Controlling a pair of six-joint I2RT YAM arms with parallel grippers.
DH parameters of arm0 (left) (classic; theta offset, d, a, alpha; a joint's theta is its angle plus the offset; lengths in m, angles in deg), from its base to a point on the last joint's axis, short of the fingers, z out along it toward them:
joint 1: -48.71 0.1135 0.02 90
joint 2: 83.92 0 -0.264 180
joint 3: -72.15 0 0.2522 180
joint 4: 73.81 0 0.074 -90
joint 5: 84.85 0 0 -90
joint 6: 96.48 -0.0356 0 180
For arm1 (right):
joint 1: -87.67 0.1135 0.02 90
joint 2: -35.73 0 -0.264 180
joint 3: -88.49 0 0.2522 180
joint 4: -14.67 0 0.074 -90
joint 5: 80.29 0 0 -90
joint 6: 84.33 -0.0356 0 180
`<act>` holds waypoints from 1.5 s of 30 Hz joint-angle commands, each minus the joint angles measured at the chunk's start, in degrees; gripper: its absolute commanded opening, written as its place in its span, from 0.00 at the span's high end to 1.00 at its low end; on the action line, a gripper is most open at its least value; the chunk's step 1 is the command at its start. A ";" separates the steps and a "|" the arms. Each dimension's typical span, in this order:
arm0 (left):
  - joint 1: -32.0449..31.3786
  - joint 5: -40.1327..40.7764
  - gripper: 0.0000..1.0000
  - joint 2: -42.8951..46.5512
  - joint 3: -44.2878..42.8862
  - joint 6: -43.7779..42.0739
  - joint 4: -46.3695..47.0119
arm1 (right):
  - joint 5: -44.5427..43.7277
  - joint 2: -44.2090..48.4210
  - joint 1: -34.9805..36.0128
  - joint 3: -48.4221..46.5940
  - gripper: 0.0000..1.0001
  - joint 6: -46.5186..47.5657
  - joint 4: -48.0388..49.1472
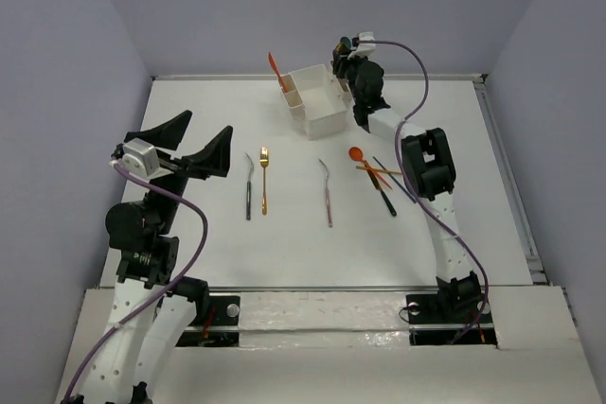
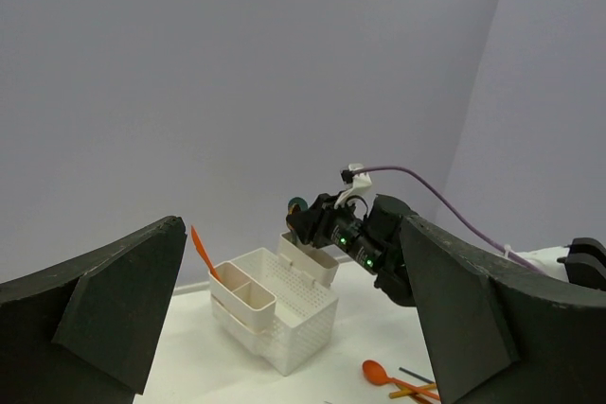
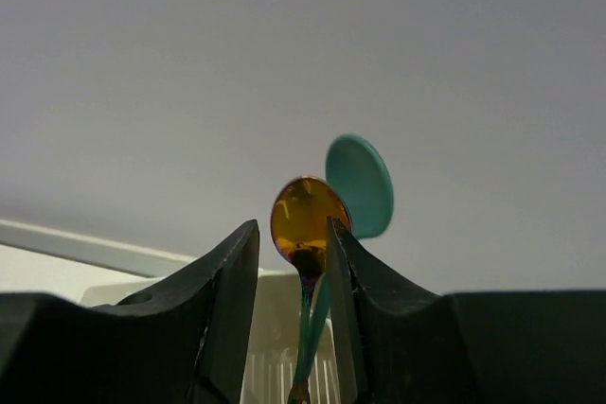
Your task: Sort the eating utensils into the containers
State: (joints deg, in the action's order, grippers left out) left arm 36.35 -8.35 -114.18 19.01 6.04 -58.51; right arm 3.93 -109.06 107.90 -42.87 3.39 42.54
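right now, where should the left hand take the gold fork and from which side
Probably mid-handle on the gold fork, with the left hand coming straight down and closing across it. It lies flat on the table, tines toward the far end, so only its thin sides offer a grip. The black-handled utensil lies close on its left; stay clear of it.

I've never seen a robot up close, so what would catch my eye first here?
An amber spoon and a teal spoon stand upright between the right gripper's fingers, at the white box near the far wall. More cutlery, including a gold fork, lies scattered mid-table.
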 commanded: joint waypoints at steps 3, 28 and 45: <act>0.23 -0.83 0.01 1.17 -1.76 -0.21 3.11 | 1.74 9.78 -0.28 5.53 0.57 -0.79 5.83; -2.23 0.05 0.01 5.48 -1.93 -0.38 3.11 | 0.33 55.68 -0.28 53.88 0.76 -9.41 -54.36; -3.28 -0.13 0.01 5.56 -1.58 -0.12 3.11 | 2.00 35.81 -0.28 36.31 0.63 -3.08 -71.42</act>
State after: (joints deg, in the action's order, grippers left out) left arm 33.36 -8.10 -109.18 19.01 6.04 -58.45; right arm 6.69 -71.12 107.86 -2.33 -1.58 -24.91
